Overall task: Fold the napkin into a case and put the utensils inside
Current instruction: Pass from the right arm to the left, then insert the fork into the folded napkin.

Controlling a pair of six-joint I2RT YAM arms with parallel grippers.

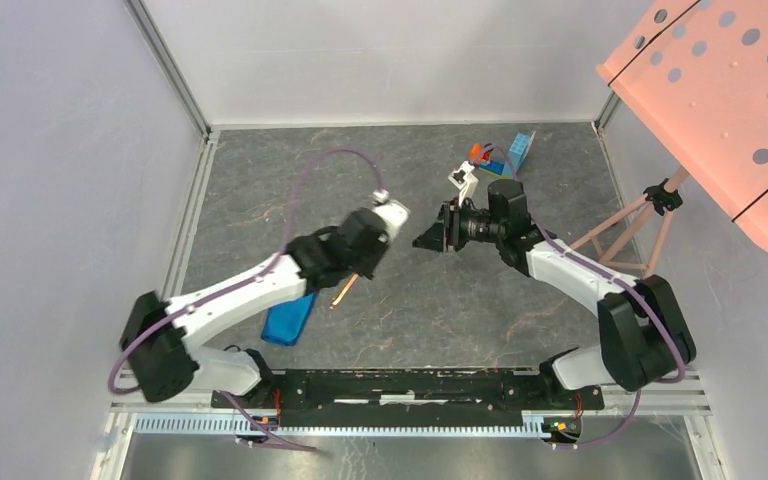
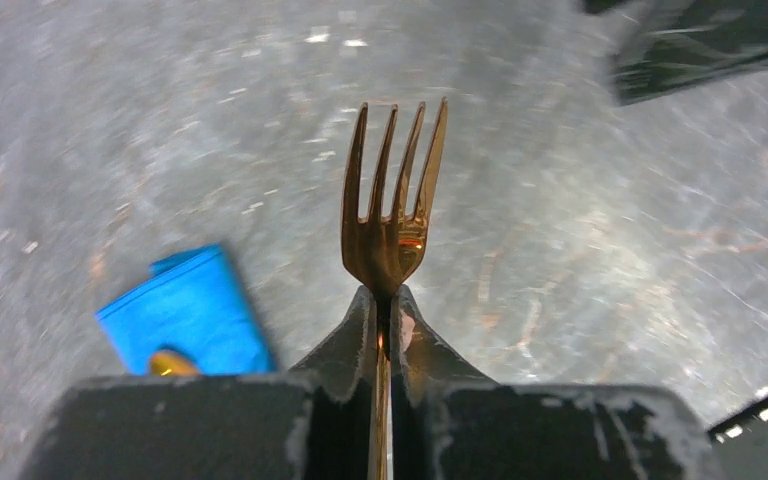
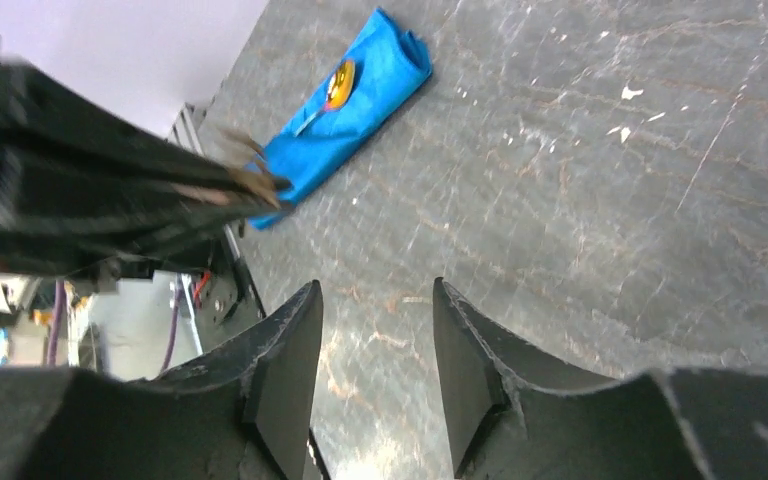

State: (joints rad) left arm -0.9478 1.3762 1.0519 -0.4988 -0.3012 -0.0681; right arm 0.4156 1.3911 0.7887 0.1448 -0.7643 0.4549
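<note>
Bare worktop (image 1: pixel 260 190) across the far left and between left claw (image 2: pixel 382 305) and right claw (image 3: pixel 375 295), open for passage. Far right crowded by toy blocks (image 1: pixel 505 155) just beyond the right arm (image 1: pixel 560 265), stand legs (image 1: pixel 625 238) at the edge. Near left blocked over the blue case (image 1: pixel 288 320) by the left arm (image 1: pixel 240 295) and its gripped fork (image 2: pixel 390 200).

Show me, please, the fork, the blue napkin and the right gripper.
fork (image 2: pixel 385 245): left wrist view, base of the tines.
blue napkin (image 3: pixel 365 112): right wrist view, middle of the cloth.
right gripper (image 3: pixel 375 295): right wrist view, between its fingertips.
</note>
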